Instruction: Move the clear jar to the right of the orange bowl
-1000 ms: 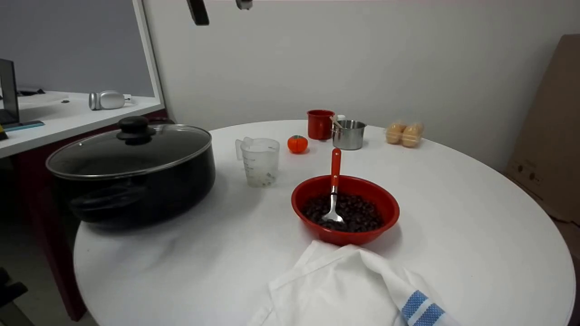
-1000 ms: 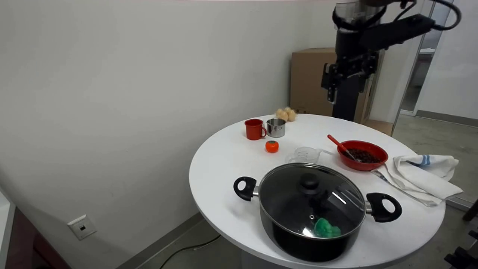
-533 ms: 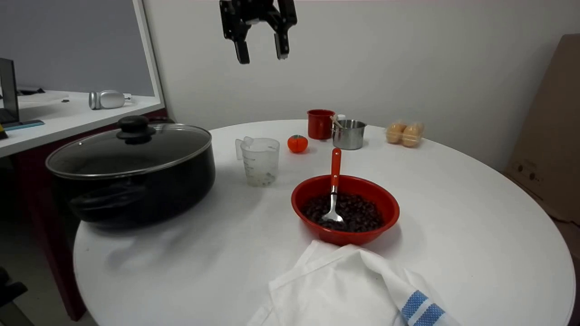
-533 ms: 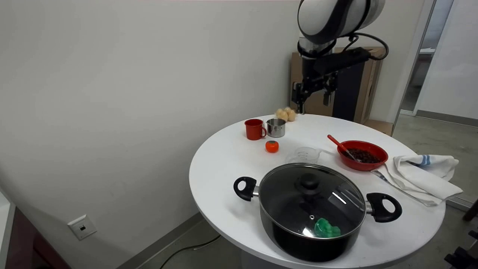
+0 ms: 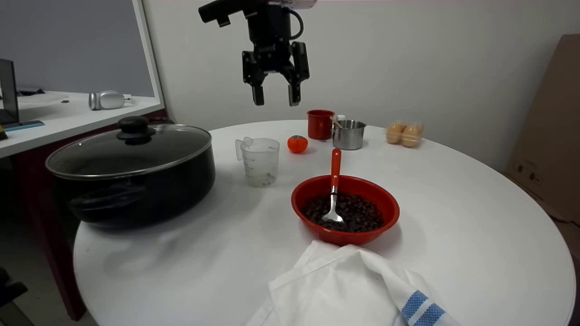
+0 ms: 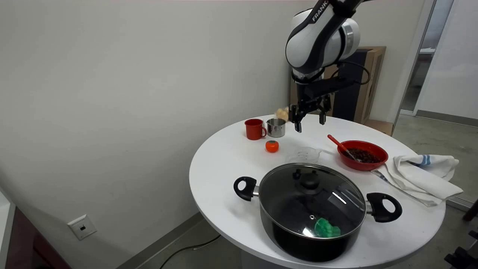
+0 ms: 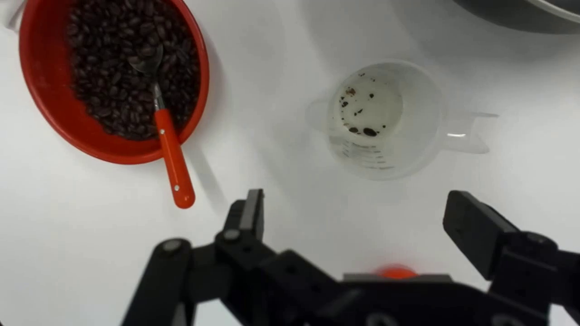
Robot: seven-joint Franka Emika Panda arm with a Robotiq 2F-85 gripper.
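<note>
The clear jar [image 5: 261, 163] is a transparent measuring cup with a handle, standing upright on the white table; it also shows in an exterior view [image 6: 304, 154], partly behind the pot. In the wrist view the jar [image 7: 385, 122] lies ahead of the fingers, with dark specks at its bottom. The orange bowl [image 5: 346, 236] is red-orange and holds dark beans and a red-handled spoon; it also shows in an exterior view [image 6: 354, 165] and in the wrist view [image 7: 50, 99], left of the jar. My gripper [image 5: 276, 102] is open and empty, above the table [image 6: 310, 127], its fingers wide apart in the wrist view [image 7: 355, 199].
A black lidded pot [image 5: 140, 199] stands beside the jar. Behind are a small orange fruit [image 5: 297, 144], a red cup [image 5: 320, 124], a metal cup [image 5: 350, 136] and egg-like things [image 5: 404, 134]. A white cloth [image 5: 344, 285] lies in front of the bowl.
The arm has come down toward the table, moving right in an exterior view and left in the other. The gripper stays open. The jar and bowl have not moved.
</note>
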